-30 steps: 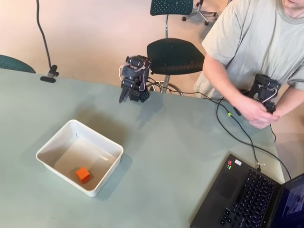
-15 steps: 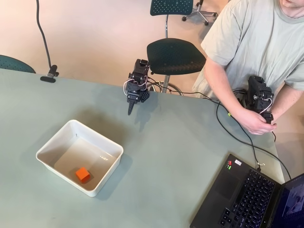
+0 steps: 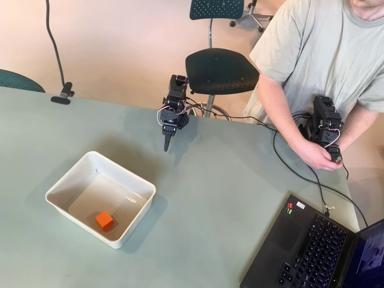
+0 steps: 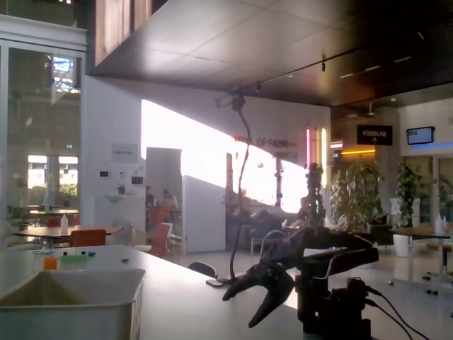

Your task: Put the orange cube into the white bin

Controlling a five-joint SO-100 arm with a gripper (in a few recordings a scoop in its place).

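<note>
The orange cube (image 3: 105, 220) lies on the floor of the white bin (image 3: 140, 186), toward the bin's lower corner in the overhead view and apart from its walls, so by the look of things the placing itself is done and what remains is parking the arm. The gripper (image 3: 167, 143) hangs near the far edge of the green table (image 3: 228, 198), well apart from the bin, holding nothing. From above its fingers read as one narrow point, yet the fixed view shows the gripper (image 4: 248, 301) with its two dark fingers spread apart in a fork, so it is judged released and empty. To finish well, the arm should fold toward its base without swinging over the bin, staying above the tabletop so the fingertips do not scrape it. It should also avoid the black cable (image 3: 300, 174) trailing across the table toward the laptop (image 3: 318, 246). The bin needs no further contact; nudging its rim could shift it.
</note>
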